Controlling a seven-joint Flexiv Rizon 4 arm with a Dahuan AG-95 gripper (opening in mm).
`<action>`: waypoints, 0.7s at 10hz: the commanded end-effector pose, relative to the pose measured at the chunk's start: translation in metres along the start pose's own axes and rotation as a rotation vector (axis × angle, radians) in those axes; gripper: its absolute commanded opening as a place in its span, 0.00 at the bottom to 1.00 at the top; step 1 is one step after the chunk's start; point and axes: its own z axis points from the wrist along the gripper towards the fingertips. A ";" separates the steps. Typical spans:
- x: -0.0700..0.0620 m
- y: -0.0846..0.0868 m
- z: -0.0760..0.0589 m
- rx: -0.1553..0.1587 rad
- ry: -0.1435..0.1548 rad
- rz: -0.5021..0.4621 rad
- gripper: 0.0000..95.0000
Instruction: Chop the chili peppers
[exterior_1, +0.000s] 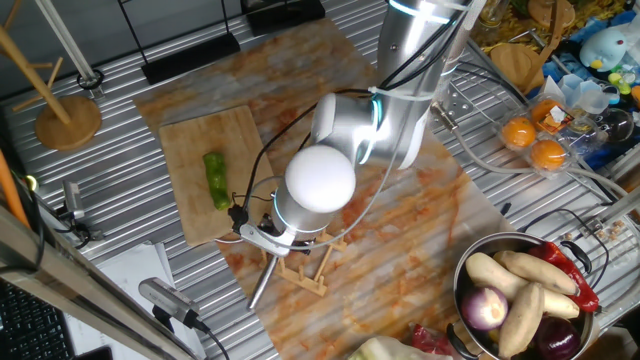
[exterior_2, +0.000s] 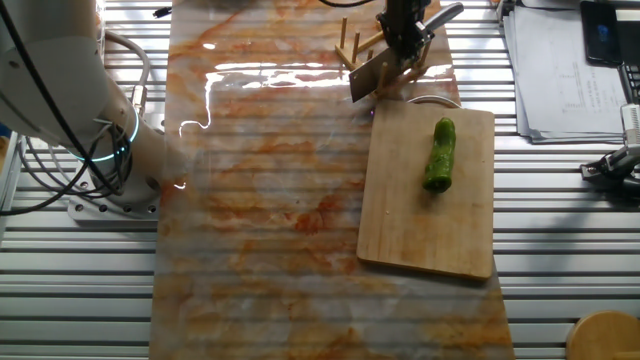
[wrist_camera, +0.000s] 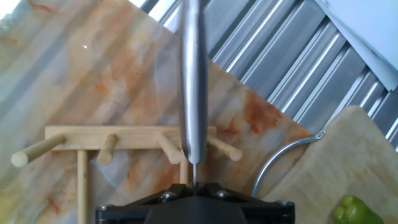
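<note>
Gripper (exterior_2: 403, 40) is closed on the blade of a knife (exterior_2: 368, 76) near its handle, held above the wooden peg rack (exterior_2: 355, 48) at the edge of the marbled orange mat (exterior_2: 260, 200); in the hand view the handle (wrist_camera: 191, 81) runs straight out from the fingers, over the rack's pegs (wrist_camera: 143, 146); chili pepper (exterior_2: 439, 155) lies whole on the wooden cutting board (exterior_2: 420, 225), glossy green and slightly bent, toward the board's end nearer the rack; knife and pepper are apart, with no contact seen; in one fixed view the pepper (exterior_1: 216, 180) sits near the board's middle, with the arm's white joint (exterior_1: 320, 180) just beside the board (exterior_1: 200, 150); a bowl of vegetables (exterior_1: 525, 295) stands well apart from the board, on the metal table (exterior_2: 560, 300).
</note>
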 end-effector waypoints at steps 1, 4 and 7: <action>-0.001 0.000 0.003 -0.001 -0.011 0.001 0.00; 0.004 -0.006 -0.013 -0.007 -0.015 -0.030 0.00; 0.016 -0.016 -0.039 -0.071 -0.055 -0.037 0.00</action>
